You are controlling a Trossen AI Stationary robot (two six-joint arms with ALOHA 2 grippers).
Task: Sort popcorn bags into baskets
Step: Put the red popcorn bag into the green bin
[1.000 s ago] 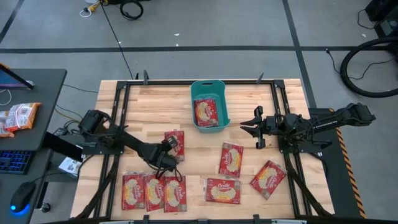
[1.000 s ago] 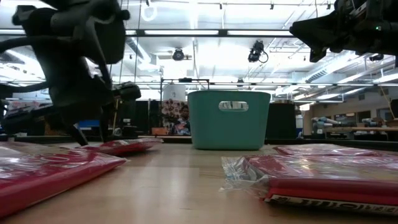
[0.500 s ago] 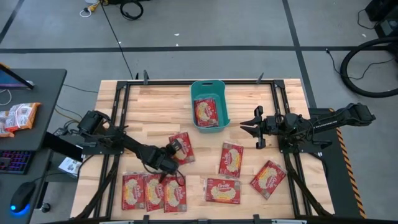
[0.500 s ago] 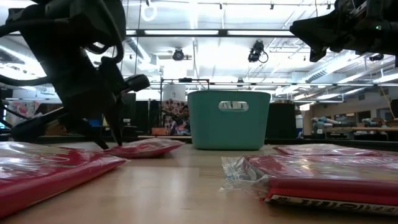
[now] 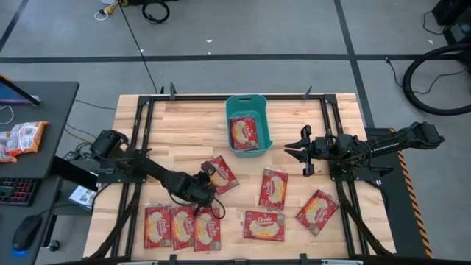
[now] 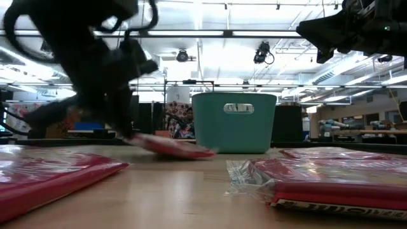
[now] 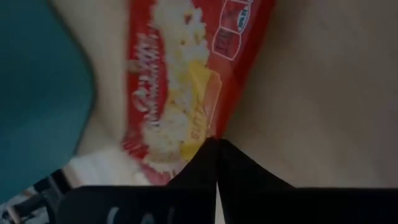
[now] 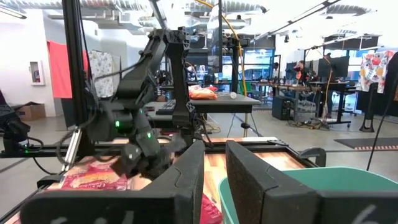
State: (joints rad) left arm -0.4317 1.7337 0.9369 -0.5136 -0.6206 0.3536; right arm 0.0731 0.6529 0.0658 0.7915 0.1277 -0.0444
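Red popcorn bags lie scattered over the wooden table. One bag sits left of centre with my left gripper shut on it. The teal basket stands at the far middle with one bag inside. My right gripper hovers open to the right of the basket, holding nothing. My left gripper pinches the bag's near-left edge between its two fingertips. The fingers come from the table's left, slanting down. The held end is raised and the bag slopes down toward the basket; whether its far end rests on the table I cannot tell.
Three bags lie side by side at the near left edge. Other bags lie at near centre, right of centre and near right. An orange-and-white snack packet rests on the side desk at the left.
My left gripper has shut on the bag's edge and moved toward the table's right. The bag has slid right with it, turned about, and its held end has risen off the table.
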